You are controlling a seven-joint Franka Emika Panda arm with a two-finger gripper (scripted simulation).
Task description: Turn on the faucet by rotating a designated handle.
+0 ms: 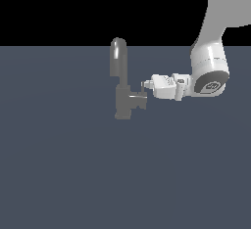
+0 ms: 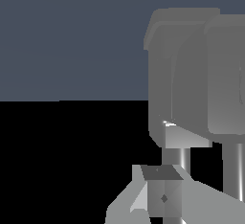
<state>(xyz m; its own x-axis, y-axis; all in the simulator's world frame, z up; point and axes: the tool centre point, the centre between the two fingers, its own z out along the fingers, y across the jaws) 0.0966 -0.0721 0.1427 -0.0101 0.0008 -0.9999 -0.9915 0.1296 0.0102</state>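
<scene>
faucet (image 1: 121, 79) on floor (image 1: 59, 164), gripper (image 1: 145, 87) at its exterior-view right, beside handle (image 1: 142, 95)

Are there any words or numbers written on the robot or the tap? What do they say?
No words or numbers can be read.
White robot arm: a small dark round mark on its wrist joint, too blurred to read.
Matte grey faucet with the round-topped spout: plain, no writing.
White gripper: plain, no writing.

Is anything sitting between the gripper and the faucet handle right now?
Nothing visible does. In the exterior view the gripper comes in from that view's right, level with the faucet's side stub, its tip already at the handle. Only bare floor surrounds them. Actual contact cannot be told.
</scene>
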